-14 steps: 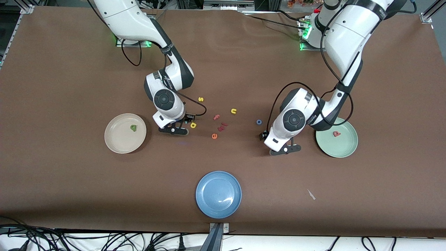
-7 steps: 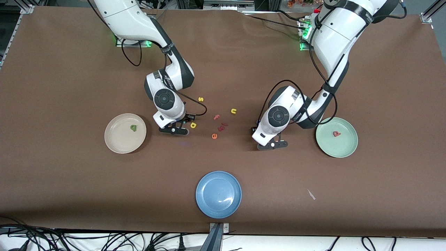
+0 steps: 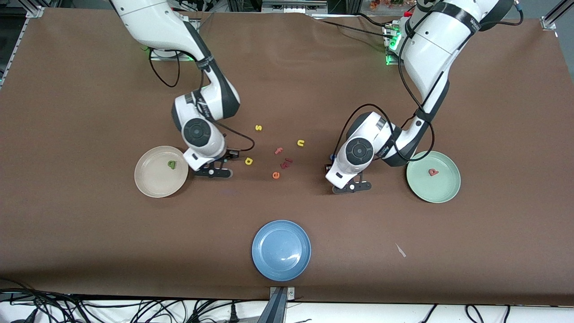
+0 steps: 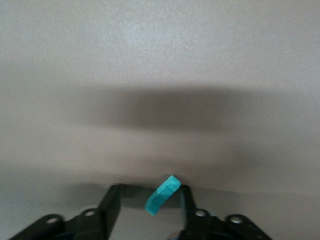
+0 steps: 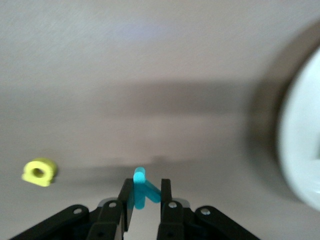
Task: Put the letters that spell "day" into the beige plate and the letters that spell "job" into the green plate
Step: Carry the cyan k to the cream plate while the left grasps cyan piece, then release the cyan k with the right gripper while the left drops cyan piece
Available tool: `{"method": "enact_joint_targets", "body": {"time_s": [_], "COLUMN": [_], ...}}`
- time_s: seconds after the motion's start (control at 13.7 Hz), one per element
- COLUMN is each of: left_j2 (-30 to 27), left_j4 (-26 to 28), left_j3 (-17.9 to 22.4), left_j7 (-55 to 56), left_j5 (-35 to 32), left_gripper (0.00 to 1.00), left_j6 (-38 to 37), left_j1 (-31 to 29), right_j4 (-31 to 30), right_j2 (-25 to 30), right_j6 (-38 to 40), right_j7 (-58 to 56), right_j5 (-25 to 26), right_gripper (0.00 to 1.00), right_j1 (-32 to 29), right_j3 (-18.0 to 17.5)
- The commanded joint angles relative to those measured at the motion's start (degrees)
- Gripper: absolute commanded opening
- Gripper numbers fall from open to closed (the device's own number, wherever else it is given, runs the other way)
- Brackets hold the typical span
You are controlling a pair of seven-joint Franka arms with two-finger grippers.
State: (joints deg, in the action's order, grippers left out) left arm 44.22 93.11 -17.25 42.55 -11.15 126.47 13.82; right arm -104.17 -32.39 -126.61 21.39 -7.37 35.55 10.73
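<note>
My right gripper (image 3: 214, 172) (image 5: 146, 184) is shut on the teal "y" (image 5: 140, 192), low over the table beside the beige plate (image 3: 152, 186) (image 5: 305, 150). The dark green "d" (image 3: 171, 164) lies in that plate. The yellow "a" (image 3: 248, 160) (image 5: 39, 171) lies on the table nearby. My left gripper (image 3: 352, 187) (image 4: 150, 192) is down at the table, its fingers apart. The teal "j" (image 4: 162, 195) leans against one finger (image 4: 186, 197). The blue "o" (image 3: 332, 157) peeks out beside the left wrist. The salmon "b" (image 3: 432, 172) lies in the green plate (image 3: 441, 193).
Between the two grippers lie a yellow "s" (image 3: 258, 128), a yellow "n" (image 3: 300, 143), a salmon "f" (image 3: 279, 150), a dark red letter (image 3: 287, 162) and an orange "e" (image 3: 276, 175). A blue plate (image 3: 281, 250) sits near the front edge, a paper scrap (image 3: 400, 250) beside it.
My right gripper closed on the teal "y" and shifted toward the beige plate. My left gripper moved from beside the green plate toward the table's middle, and its fingers narrowed around the teal "j".
</note>
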Motion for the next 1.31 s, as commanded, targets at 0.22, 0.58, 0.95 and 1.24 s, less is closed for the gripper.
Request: {"method": "enact_joint_targets", "body": {"time_s": [0.22, 0.58, 0.95, 1.24], "left_j2": [0.25, -2.37, -9.76, -10.74], "left_j4": [-0.82, -1.26, -1.18, -0.04], "left_j3": [0.11, 0.03, -0.41, -0.24], "left_j7": [0.78, 1.75, -7.53, -20.29], "left_j5": [-0.89, -0.10, 1.30, 0.96], "left_gripper": [0.08, 0.00, 0.00, 0.00], "left_j6": [-0.09, -2.53, -18.95, -27.33], "left_j1": [-0.11, -2.12, -11.60, -20.57], "right_j4": [1.16, 0.90, 0.46, 1.34], "right_j2": [2.24, -0.57, -3.82, -2.60], "right_j6": [7.07, 6.38, 4.09, 5.40], "right_j7": [-17.94, -29.99, -30.18, -29.66], "right_j5": [-0.10, -0.63, -0.72, -0.72], "right_gripper": [0.09, 0.10, 0.64, 1.00], "right_j1": [-0.13, -7.06, -8.04, -7.43], "right_j3": [9.29, 11.69, 11.68, 11.25]}}
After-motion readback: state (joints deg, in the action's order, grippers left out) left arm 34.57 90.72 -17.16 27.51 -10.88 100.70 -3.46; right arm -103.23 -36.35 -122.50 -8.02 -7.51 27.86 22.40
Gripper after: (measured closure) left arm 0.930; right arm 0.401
